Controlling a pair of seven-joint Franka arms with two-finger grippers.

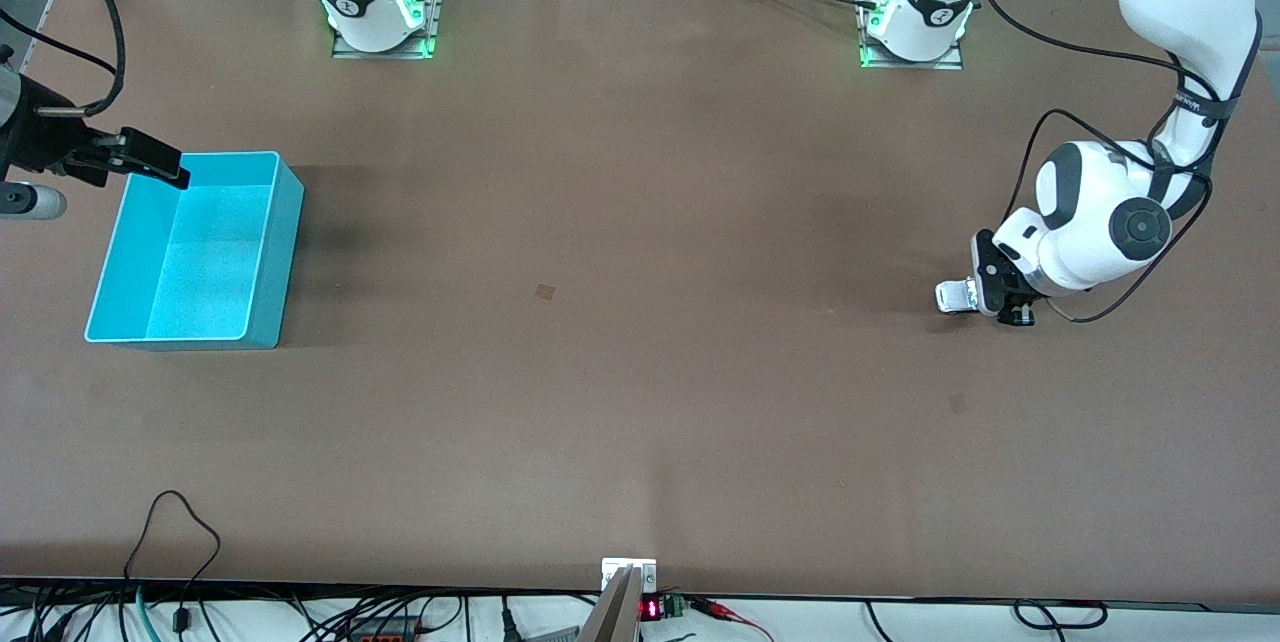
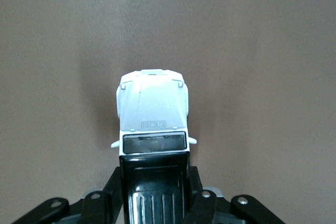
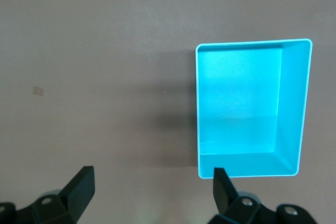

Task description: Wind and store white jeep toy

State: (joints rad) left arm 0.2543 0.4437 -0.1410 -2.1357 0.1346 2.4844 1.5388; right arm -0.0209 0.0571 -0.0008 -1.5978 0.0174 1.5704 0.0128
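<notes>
The white jeep toy (image 1: pixel 955 296) has a black roof and is low over the table toward the left arm's end. My left gripper (image 1: pixel 992 300) is shut on its rear part. In the left wrist view the jeep (image 2: pixel 152 114) points away from the gripper (image 2: pixel 155 195), with a black finger (image 2: pixel 110 192) on each side of its black roof. The turquoise bin (image 1: pixel 290 222) stands empty at the right arm's end. My right gripper (image 1: pixel 160 164) is open and empty, hovering over the bin's corner nearest the robots' bases. The right wrist view shows the bin (image 3: pixel 294 108) and the open gripper (image 3: pixel 152 187).
A small dark square mark (image 1: pixel 545 292) lies on the brown table's middle. Cables (image 1: pixel 180 532) and a small device with a red display (image 1: pixel 650 609) sit at the table edge nearest the front camera. The arm bases (image 1: pixel 380 17) stand along the edge farthest from it.
</notes>
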